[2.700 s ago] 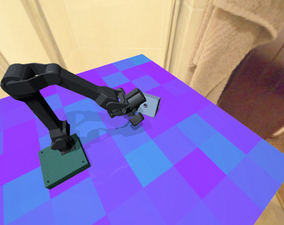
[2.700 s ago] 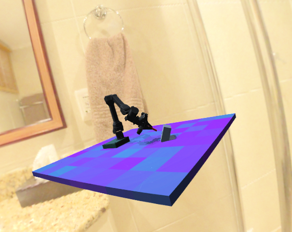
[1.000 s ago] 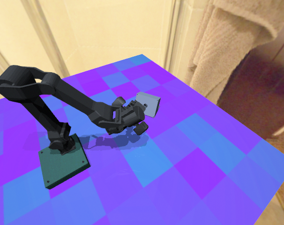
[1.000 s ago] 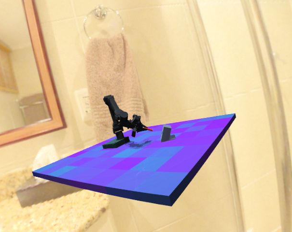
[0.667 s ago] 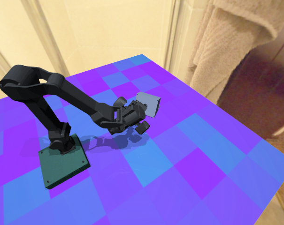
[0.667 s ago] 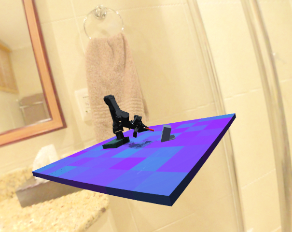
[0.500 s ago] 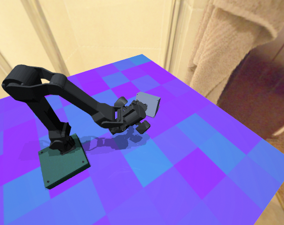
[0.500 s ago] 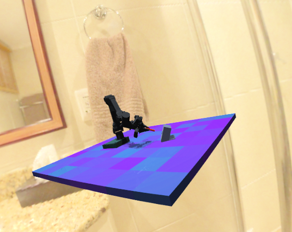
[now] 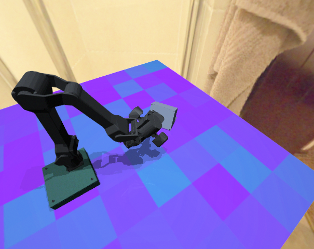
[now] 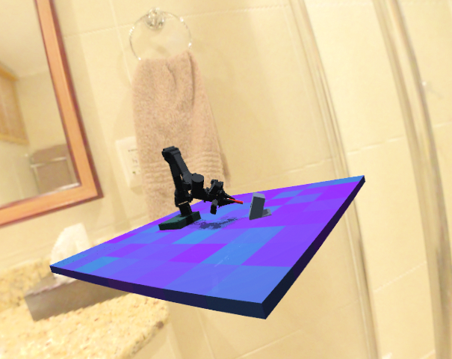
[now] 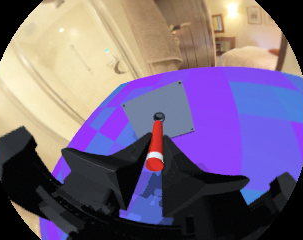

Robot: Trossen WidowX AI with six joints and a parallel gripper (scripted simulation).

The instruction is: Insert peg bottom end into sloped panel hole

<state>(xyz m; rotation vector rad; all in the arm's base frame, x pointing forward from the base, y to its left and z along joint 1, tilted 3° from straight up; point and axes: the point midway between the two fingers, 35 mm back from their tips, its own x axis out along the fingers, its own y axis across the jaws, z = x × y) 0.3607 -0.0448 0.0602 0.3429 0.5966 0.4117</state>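
Note:
A round red peg [image 10: 237, 201] [image 11: 157, 137] with a white band near its near end is held well above the table, its far end pointing toward the panel. My gripper [image 10: 230, 200] [image 11: 157, 136] is shut on the peg. The grey sloped panel [image 10: 257, 206] [image 11: 171, 105] [image 9: 168, 113] stands in front of it. In the wrist view the dark round hole [image 11: 159, 116] lies just beyond the peg's far end. In the exterior view a gap shows between peg and panel. In the top view the arm hides the peg and the hole.
The arm's green base plate [image 9: 71, 184] [image 10: 179, 222] sits on the checkered blue and purple table [image 9: 221, 193] [image 10: 226, 250]. The panel leans on a support behind it. The arm's shadow falls on the table under the gripper.

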